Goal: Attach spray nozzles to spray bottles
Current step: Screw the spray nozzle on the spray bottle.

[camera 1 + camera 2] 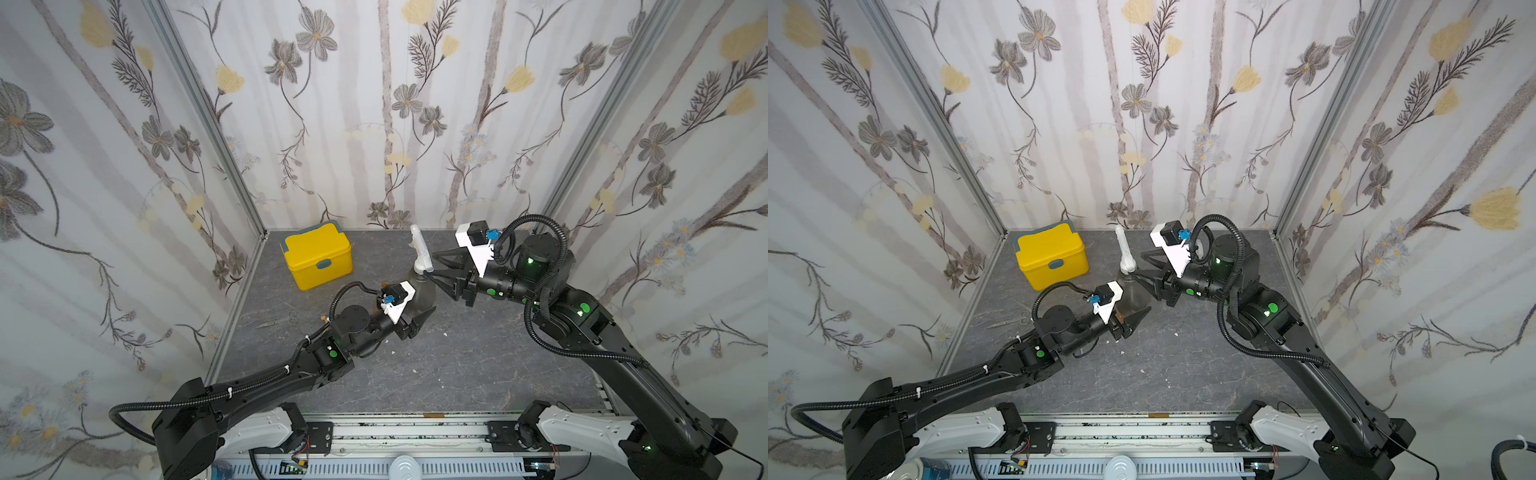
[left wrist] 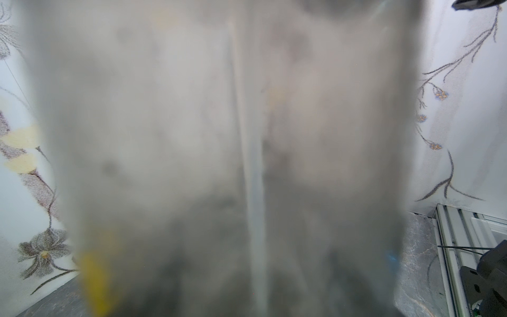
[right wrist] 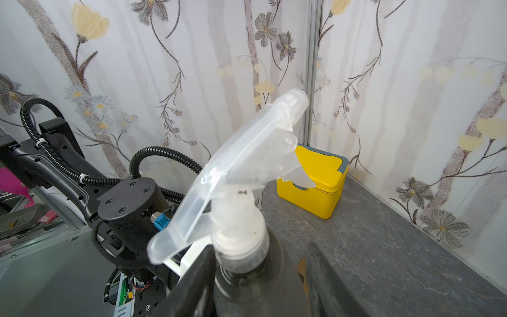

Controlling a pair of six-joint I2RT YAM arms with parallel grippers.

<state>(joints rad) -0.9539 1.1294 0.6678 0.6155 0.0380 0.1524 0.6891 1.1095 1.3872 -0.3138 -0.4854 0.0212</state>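
A smoky grey spray bottle point(image 1: 420, 293) point(image 1: 1133, 297) is held upright above mid-table. My left gripper point(image 1: 422, 304) point(image 1: 1136, 306) is shut on its lower body. The bottle's wall point(image 2: 164, 137) fills the left wrist view, with a thin dip tube point(image 2: 253, 192) inside it. A clear-whitish spray nozzle point(image 1: 419, 249) point(image 1: 1124, 249) point(image 3: 247, 164) sits on the bottle's neck, its collar down on the shoulder point(image 3: 247, 291). My right gripper point(image 1: 433, 266) point(image 1: 1138, 264) point(image 3: 258, 263) is open astride that collar. One finger point(image 3: 197, 277) touches it and the other point(image 3: 318, 269) stands apart.
A yellow lidded box point(image 1: 318, 259) point(image 1: 1052, 259) point(image 3: 315, 189) stands at the back left of the grey table. Small scissors point(image 1: 286, 318) point(image 1: 1017, 318) lie left of my left arm. White crumbs point(image 1: 444, 333) dot the table. Flowered walls close in three sides.
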